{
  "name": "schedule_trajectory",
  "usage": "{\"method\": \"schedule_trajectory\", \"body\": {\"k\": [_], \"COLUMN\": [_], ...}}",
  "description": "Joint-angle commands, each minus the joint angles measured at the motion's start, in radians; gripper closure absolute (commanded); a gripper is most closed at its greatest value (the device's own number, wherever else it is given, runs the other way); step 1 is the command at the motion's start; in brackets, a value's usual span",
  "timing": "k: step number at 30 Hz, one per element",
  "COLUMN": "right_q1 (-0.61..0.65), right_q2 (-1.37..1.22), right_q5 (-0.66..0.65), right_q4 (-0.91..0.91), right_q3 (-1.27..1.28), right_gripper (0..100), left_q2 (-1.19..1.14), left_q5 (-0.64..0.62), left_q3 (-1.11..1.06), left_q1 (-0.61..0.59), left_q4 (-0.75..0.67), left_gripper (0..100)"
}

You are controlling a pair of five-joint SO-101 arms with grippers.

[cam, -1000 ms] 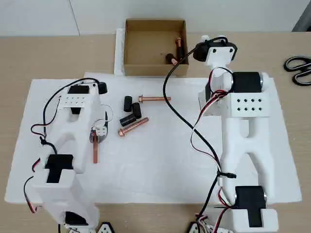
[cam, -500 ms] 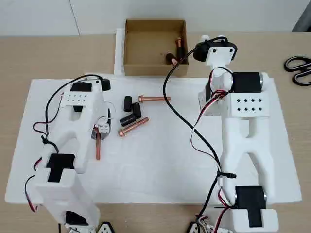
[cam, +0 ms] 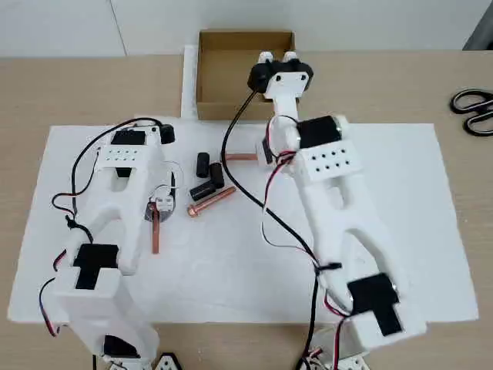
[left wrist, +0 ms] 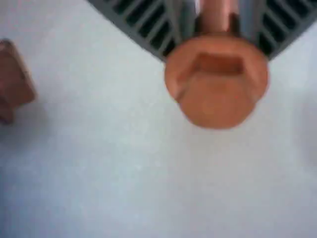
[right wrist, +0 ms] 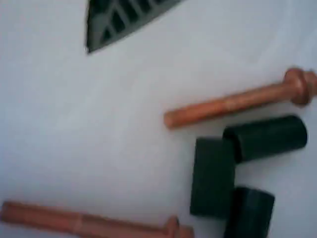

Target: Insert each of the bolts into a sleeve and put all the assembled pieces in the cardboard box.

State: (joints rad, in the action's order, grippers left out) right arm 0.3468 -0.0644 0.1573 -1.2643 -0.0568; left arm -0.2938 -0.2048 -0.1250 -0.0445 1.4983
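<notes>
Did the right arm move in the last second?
Yes. The right arm swung left, from beside the cardboard box's right corner to across its front.

Three black sleeves (cam: 203, 190) cluster between two lying copper bolts (cam: 210, 201), a third bolt (cam: 155, 231) held aside, cardboard box (cam: 231, 35) beyond.

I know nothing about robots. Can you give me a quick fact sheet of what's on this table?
Left claw: shut on the held bolt, over the white sheet
Loose bolts: two, lying on the sheet
Sleeves: three black, clustered between those bolts
Cardboard box: at the sheet's far edge
Right arm: stretched over the sheet toward the box
Scissors: on bare table
</notes>
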Motion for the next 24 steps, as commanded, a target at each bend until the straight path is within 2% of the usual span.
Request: {"method": "schedule_trajectory", "body": {"k": [1, 7, 13, 24], "right_q1": [0.031, 0.139, 0.24, 0.252], "right_q2": [-0.074, -0.188, -0.242, -0.252], "right_q5": [0.078, 0.172, 0.193, 0.252], "right_q4": [0.111, 0.242, 0.329, 0.341], "right_q3": [-0.002, -0.002, -0.003, -0.002], "right_gripper": [71.1, 71.2, 71.3, 71.3], "left_q2": [0.038, 0.038, 0.038, 0.038], "left_q5": [0.018, 0.018, 0.018, 0.018], "left_q3": [0.045, 0.045, 0.045, 0.045], "left_q1": [-0.023, -0.095, -0.097, -0.097], "left_q4": [0.008, 0.008, 0.008, 0.006], "left_gripper": [99, 99, 99, 99]}}
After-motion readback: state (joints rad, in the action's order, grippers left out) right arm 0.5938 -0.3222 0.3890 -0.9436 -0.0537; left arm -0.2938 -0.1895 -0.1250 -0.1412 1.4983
